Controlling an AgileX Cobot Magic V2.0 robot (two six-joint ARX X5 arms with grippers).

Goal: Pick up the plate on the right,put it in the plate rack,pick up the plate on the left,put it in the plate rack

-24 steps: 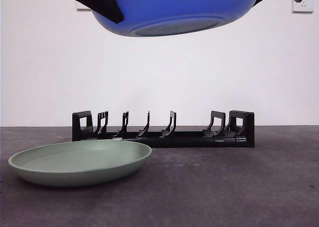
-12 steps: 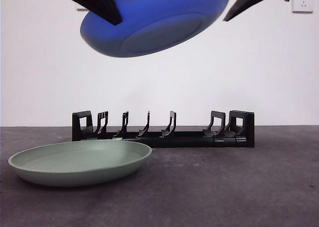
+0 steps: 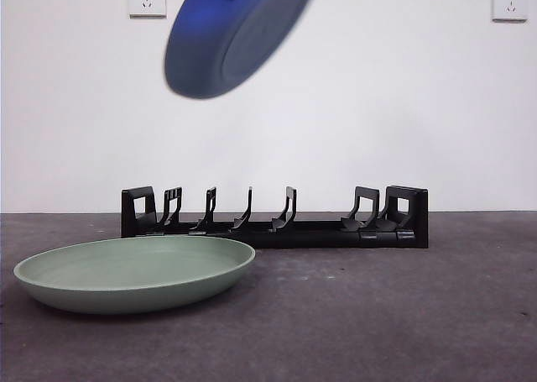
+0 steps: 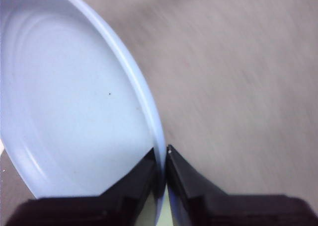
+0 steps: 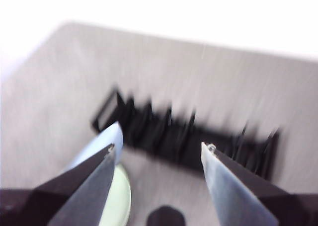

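Pinching the blue plate (image 3: pixel 235 34) by its rim in our left tool (image 4: pixel 163 161), jaws closed on it, we hold it tilted on edge high above the plate rack (image 3: pixel 275 218) on the tabletop (image 3: pixel 403 315), presumably so it can slot between prongs, while our right tool (image 5: pixel 158 151) hangs open and empty.

A glossy blue round plate (image 3: pixel 231 38) hangs steeply tilted high above the long black plastic pronged rack (image 3: pixel 275 218), with a shallow sage-green plate (image 3: pixel 134 272) lying flat just before the rack's left end.
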